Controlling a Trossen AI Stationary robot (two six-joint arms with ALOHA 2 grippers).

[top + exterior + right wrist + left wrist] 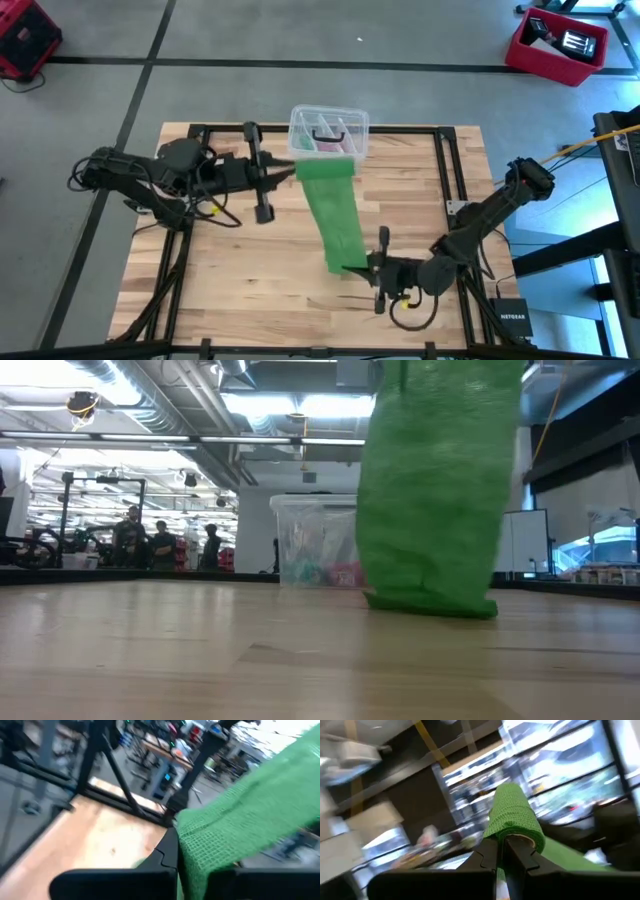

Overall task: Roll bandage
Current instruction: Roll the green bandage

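The bright green bandage (336, 215) stretches as a band across the middle of the table, from a rolled end (512, 815) at the far side to a free end (340, 264) nearer the front. My left gripper (292, 172) is shut on the rolled end, raised above the table. My right gripper (365, 265) is shut on the free end, also raised above the table. In the low view the bandage (440, 480) hangs as a wide green sheet. My left gripper pinches the rolled end of the bandage (516, 836) between its two fingers (492, 860), coming about level from the table's left. The roll is lifted clear, and the band runs off from it toward the other arm. My right gripper pinches the band's free end (192, 862) between its two fingers (167, 855), coming nearly level from the table's right, across the band. The cloth rises from the fingers toward the roll. Its lowest fold (430, 603) lies on the table.
A clear plastic box (328, 132) with pink and dark items stands at the table's far edge, right behind the roll. A black frame (450, 160) runs around the wooden tabletop. People stand far off in the room behind the table (160, 540).
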